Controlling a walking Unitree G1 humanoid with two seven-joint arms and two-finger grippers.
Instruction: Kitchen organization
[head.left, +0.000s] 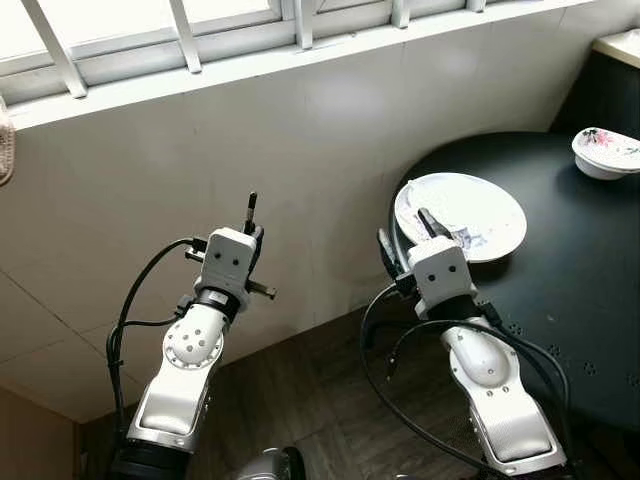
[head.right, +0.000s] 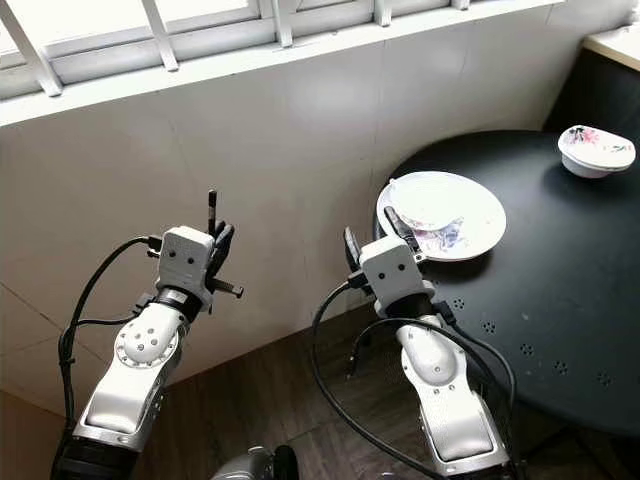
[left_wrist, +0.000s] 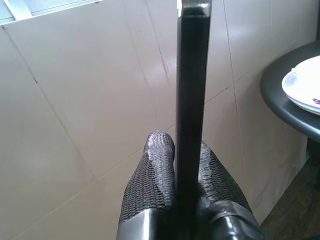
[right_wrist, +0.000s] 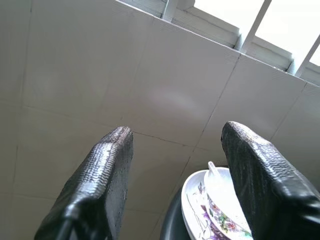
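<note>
My left gripper (head.left: 253, 236) is raised in front of the white tiled wall, shut on a thin flat black stick (head.left: 251, 206) that points straight up; the stick (left_wrist: 192, 100) stands between the two fingers. My right gripper (head.left: 408, 238) is open and holds nothing; it hovers at the near left edge of the round black table (head.left: 580, 300). Just beyond it lies a white flowered plate (head.left: 508, 228) with a white bowl (right_wrist: 225, 197) and a spoon (right_wrist: 214, 171) on it.
A small flowered bowl (head.left: 607, 152) sits at the table's far right. The tiled wall (head.left: 300, 130) under a barred window (head.left: 180, 40) is close ahead. Dark wooden floor (head.left: 300, 400) lies below the arms. A counter corner (head.left: 622, 45) shows at the top right.
</note>
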